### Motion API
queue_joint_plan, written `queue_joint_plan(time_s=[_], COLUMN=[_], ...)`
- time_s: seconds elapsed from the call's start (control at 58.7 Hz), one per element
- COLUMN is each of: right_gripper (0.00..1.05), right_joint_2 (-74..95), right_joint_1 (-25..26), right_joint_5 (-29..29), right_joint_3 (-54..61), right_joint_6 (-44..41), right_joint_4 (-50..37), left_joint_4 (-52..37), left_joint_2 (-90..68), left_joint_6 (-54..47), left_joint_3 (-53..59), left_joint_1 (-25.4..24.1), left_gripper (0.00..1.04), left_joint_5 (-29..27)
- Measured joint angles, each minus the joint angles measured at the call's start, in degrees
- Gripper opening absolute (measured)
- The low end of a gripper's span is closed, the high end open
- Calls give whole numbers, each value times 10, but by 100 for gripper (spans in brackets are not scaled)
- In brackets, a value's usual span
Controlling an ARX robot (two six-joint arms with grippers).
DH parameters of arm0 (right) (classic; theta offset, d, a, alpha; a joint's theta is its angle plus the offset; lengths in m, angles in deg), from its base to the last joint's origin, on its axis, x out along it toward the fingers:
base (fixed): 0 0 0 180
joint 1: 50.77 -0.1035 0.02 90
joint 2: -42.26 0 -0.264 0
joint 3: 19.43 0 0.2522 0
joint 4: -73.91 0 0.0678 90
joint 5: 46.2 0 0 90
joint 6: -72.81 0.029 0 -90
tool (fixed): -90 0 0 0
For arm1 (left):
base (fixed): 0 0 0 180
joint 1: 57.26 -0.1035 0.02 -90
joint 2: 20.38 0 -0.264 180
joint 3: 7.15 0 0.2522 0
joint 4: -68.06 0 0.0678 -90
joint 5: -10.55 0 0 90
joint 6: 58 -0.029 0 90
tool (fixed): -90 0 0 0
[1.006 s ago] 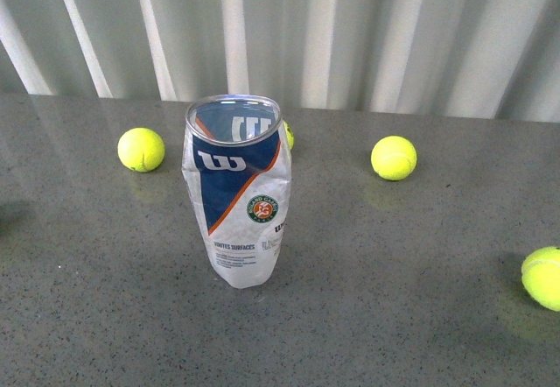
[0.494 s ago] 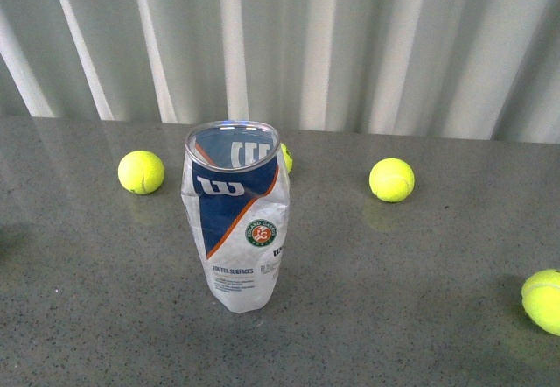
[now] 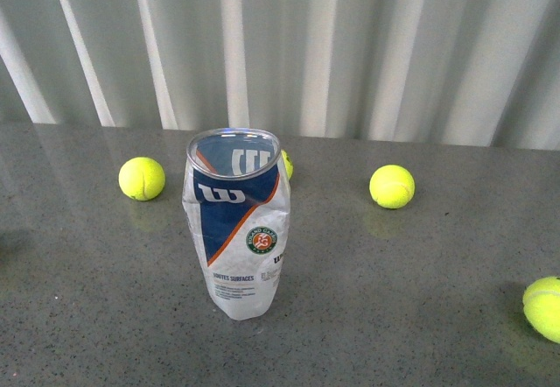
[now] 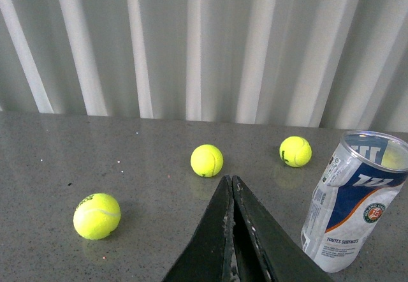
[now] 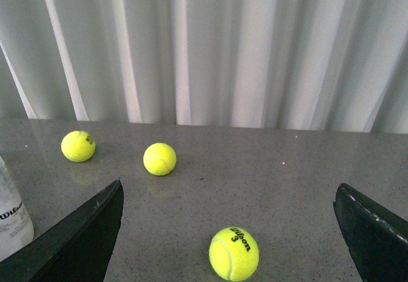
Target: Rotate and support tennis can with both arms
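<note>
The tennis can (image 3: 236,222) stands upright on the grey tabletop (image 3: 420,273), mouth up, dented, untouched. Over the last second it has slid lower in my front view while keeping its pose, so I judge my body camera tilted, not the can. My left jaws (image 4: 232,231) are pressed together, just beside the can. My right jaws (image 5: 229,231) are spread wide, the can off to one side. Neither grips yet.

tennis can (image 3: 236,225): 1 | tennis balls: 5, at (image 3: 142,179), (image 3: 285,165), (image 3: 392,186), (image 3: 544,309) | grippers: 2, left gripper (image 4: 232,186), right gripper (image 5: 229,196)
</note>
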Motion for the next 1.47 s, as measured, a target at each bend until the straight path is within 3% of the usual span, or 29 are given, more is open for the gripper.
queue_joint_plan(time_s=[0.239,0.324,0.58,0.903,1.108,1.466], right_gripper=[98,98,98,98,98,98], right_joint_2=[0,0,0,0,0,0], right_joint_1=[0,0,0,0,0,0], right_joint_5=[0,0,0,0,0,0], right_joint_3=[0,0,0,0,0,0], right_joint_6=[0,0,0,0,0,0], right_joint_4=[0,0,0,0,0,0], left_joint_4=[36,122,133,133,133,133], left_joint_2=[35,102,129,129,129,129], left_joint_6=[0,0,0,0,0,0], left_joint_3=[0,0,0,0,0,0], left_joint_1=[0,0,0,0,0,0], left_gripper=[4,4,4,59,100,98], left_joint_5=[0,0,0,0,0,0])
